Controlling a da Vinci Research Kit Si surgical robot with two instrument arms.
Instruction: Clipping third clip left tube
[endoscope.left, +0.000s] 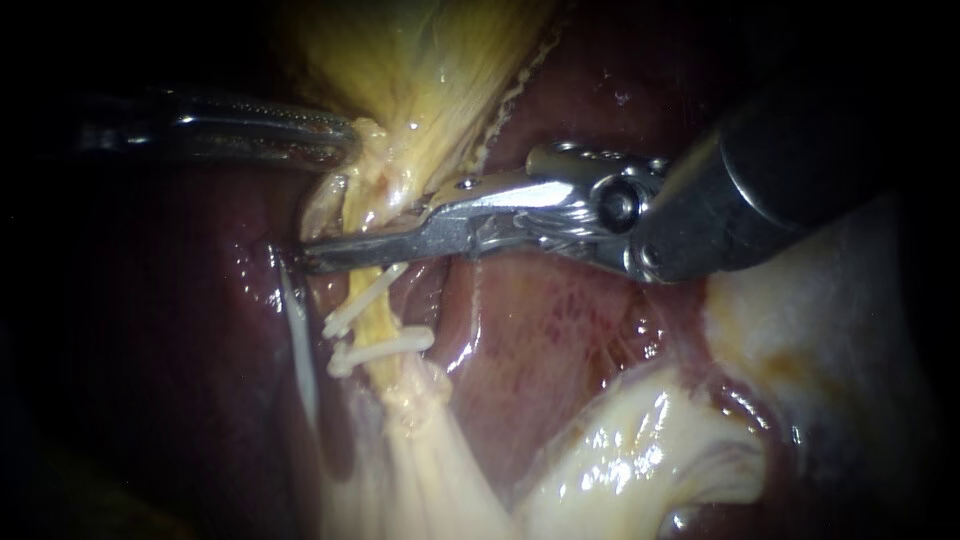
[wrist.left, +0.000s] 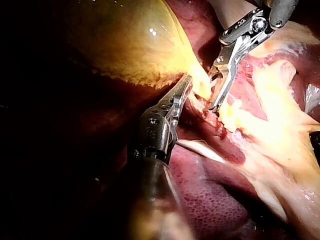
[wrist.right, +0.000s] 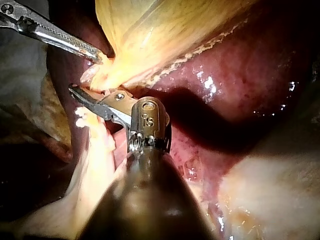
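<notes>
The left instrument (endoscope.left: 343, 140), jaws clamped on the gallbladder (endoscope.left: 420, 70), held the tube (endoscope.left: 378, 322) taut over the liver (endoscope.left: 560, 310), apparently so the right instrument (endoscope.left: 320, 255) could close its jaws across it just above two clips (endoscope.left: 390, 345).

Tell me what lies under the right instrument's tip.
The yellow tube passes under the right instrument; two white clips sit on it below. The stretch right beneath the metal is covered.
</notes>
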